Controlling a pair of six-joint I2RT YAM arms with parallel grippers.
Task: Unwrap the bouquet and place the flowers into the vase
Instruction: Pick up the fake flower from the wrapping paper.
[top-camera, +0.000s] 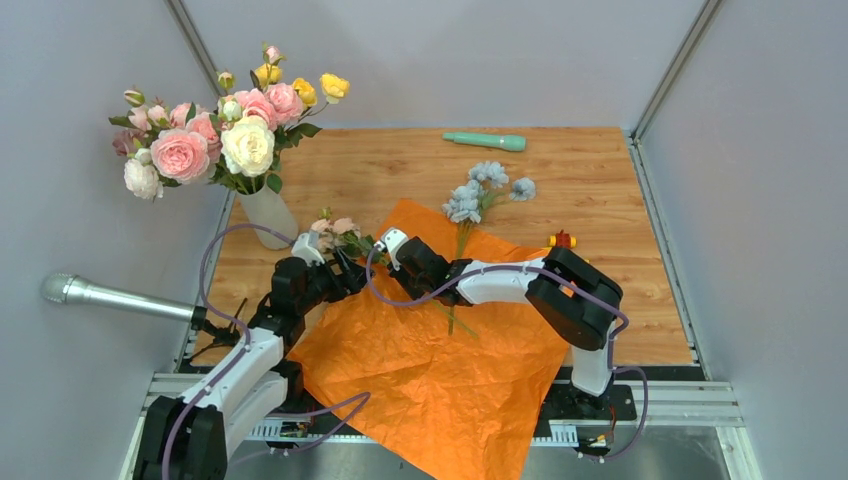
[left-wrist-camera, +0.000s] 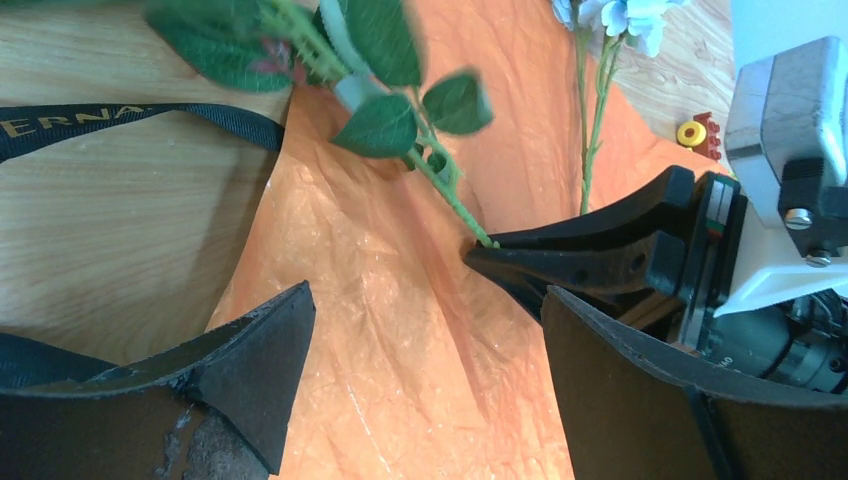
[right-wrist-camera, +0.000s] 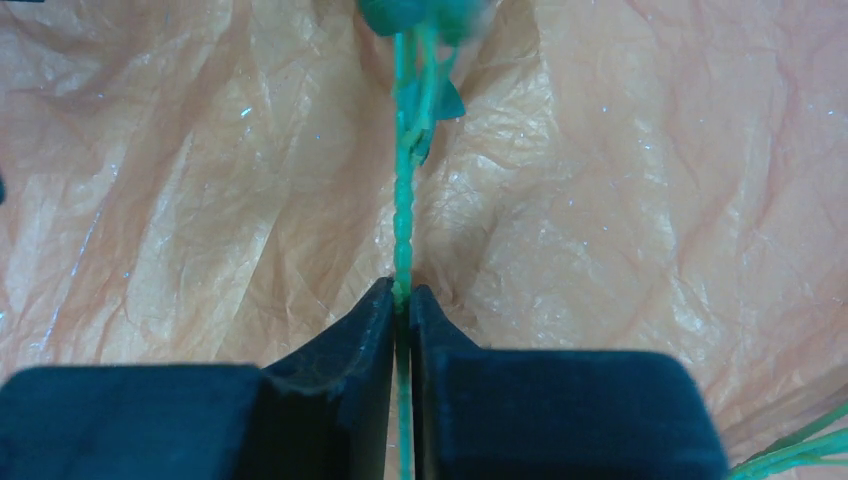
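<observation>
The off-white vase (top-camera: 268, 215) stands at the back left, holding a big bunch of pink, white and yellow flowers (top-camera: 215, 135). The orange paper (top-camera: 430, 350) lies unfolded across the table. My right gripper (top-camera: 374, 249) (right-wrist-camera: 402, 295) is shut on the thin green stem (right-wrist-camera: 403, 220) of a peach flower (top-camera: 335, 229), just above the paper. Its leaves (left-wrist-camera: 385, 120) show in the left wrist view. My left gripper (top-camera: 343, 266) (left-wrist-camera: 427, 292) hangs open close beside it, with nothing between its fingers. Pale blue flowers (top-camera: 482, 192) lie at the paper's far edge.
A teal wand (top-camera: 485, 141) lies at the back of the table. A grey metal tube (top-camera: 110, 295) sticks out at the left edge. A small yellow and red toy block (top-camera: 562, 239) sits right of the paper. The black strap (left-wrist-camera: 130, 118) lies on the wood.
</observation>
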